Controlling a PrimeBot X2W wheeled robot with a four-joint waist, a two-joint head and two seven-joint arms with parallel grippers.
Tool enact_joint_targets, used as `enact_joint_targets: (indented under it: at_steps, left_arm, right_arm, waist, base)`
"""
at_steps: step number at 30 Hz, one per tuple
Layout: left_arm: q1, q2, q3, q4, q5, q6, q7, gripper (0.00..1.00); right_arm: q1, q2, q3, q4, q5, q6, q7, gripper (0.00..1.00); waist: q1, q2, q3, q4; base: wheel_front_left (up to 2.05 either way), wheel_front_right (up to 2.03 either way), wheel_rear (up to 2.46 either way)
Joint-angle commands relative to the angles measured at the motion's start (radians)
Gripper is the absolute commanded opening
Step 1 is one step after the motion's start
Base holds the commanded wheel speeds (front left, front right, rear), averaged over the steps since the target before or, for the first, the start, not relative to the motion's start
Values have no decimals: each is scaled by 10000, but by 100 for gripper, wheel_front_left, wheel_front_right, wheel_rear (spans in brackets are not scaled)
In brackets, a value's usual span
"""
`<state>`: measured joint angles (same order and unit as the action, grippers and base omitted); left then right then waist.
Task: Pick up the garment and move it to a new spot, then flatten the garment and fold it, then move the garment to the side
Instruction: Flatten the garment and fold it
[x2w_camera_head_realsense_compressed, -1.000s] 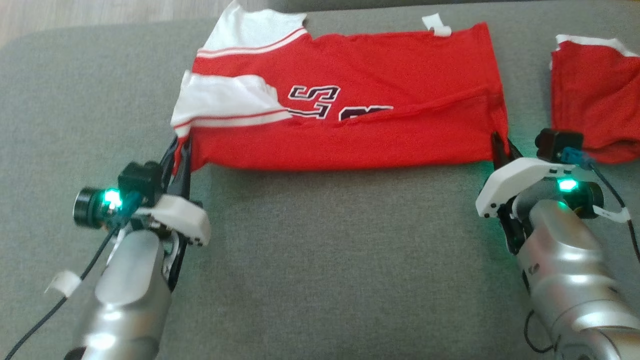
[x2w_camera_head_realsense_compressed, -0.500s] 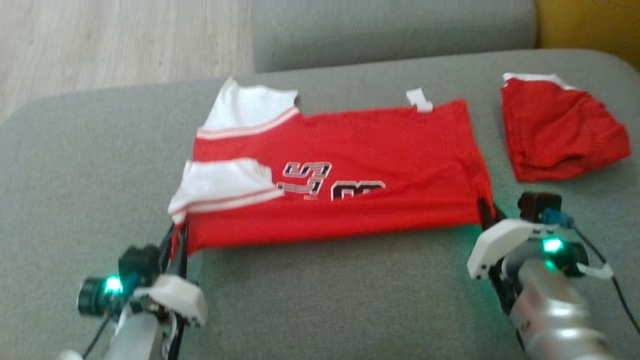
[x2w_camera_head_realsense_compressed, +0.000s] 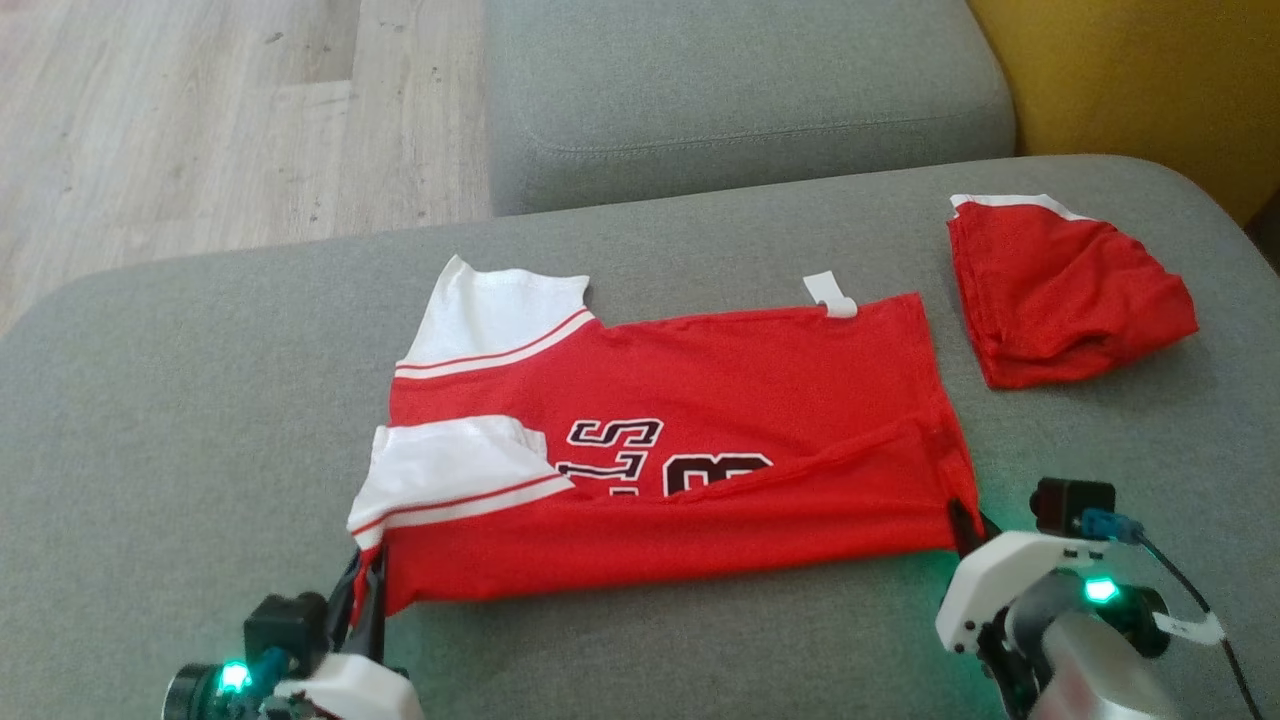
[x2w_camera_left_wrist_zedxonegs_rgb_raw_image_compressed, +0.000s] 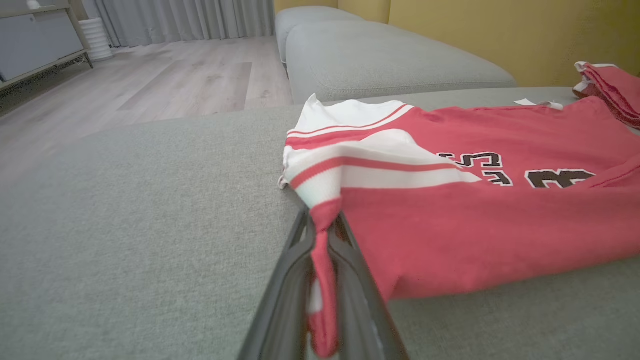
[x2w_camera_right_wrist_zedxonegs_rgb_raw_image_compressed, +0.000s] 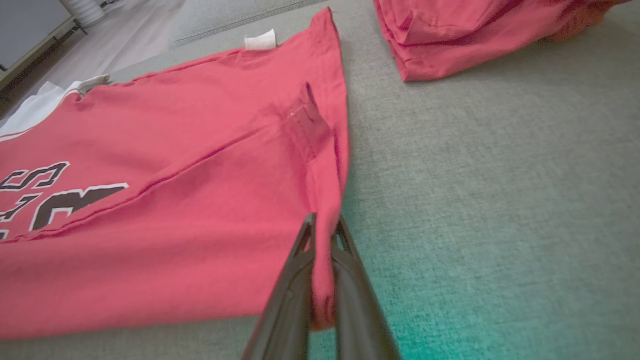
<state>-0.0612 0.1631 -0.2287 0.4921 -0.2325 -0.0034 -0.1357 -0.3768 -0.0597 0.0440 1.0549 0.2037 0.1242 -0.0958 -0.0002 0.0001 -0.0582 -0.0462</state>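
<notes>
both closed on the jersey (x2w_camera_head_realsense_compressed: 720, 380), left gripper (x2w_camera_left_wrist_zedxonegs_rgb_raw_image_compressed: 322, 220) at sleeve corner, right gripper (x2w_camera_right_wrist_zedxonegs_rgb_raw_image_compressed: 325, 222) at hem

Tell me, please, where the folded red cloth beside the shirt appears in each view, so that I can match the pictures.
Head view: the folded red cloth lies at the upper right, past the right end of the shirt.
Left wrist view: the cloth sits at the right edge, near the top.
Right wrist view: the cloth runs along the top edge, right of centre.
Shared landmark: the white tag on the shirt's far edge.
</notes>
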Motion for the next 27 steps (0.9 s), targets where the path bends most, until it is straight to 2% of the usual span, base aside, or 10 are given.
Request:
enact_joint_targets:
  at_steps: [1, 4, 5, 6, 7, 8, 17, 23, 27]
  left_arm:
    - [-288, 260, 299, -457, -100, 96, 65, 0]
    - [-74, 245, 184, -696, -132, 101, 371, 0]
    - [-23, 242, 153, -746, -135, 114, 445, 0]
    - [20, 249, 122, -771, -129, 134, 534, 13]
    - [56, 258, 92, -789, -123, 149, 615, 62]
    - [76, 264, 85, -829, -122, 177, 639, 99]
    - [-220, 195, 496, -1398, -280, 658, -194, 100]
    - [-1002, 243, 602, -1806, -322, 564, -735, 100]
    - [-2131, 573, 561, -1845, -228, 297, -559, 100]
  right_arm:
    - [-51, -43, 176, -529, 46, 65, 61, 0]
    - [369, -78, 59, -1258, 84, 65, 303, 0]
    - [494, -85, 15, -1542, 54, 65, 326, 100]
    - [613, -81, -30, -1827, 37, 65, 367, 100]
    - [725, -73, -81, -2126, 36, 65, 397, 100]
    - [836, -64, -122, -2438, 12, 65, 411, 100]
    - [1456, 48, -855, -5574, -750, 65, -108, 100]
    - [1385, 87, -1119, -7022, -1078, 65, -460, 100]
    - [906, 91, -1096, -7555, -992, 65, -379, 100]
  waist:
    - [2, -1, -12, -6]
    - [2, -1, -26, -21]
    - [2, -1, -23, -25]
    - [2, -1, -14, -31]
    - [2, -1, -2, -37]
    - [2, -1, 13, -43]
    - [2, -1, 338, -161]
    - [2, -1, 747, -322]
    - [2, -1, 1412, -464]
  base:
    - [0, 0, 0]
    - [0, 0, 0]
    - [0, 0, 0]
    - [0, 0, 0]
    - [0, 0, 0]
    - [0, 0, 0]
    - [0, 0, 0]
    - [0, 0, 0]
    - [0, 0, 0]
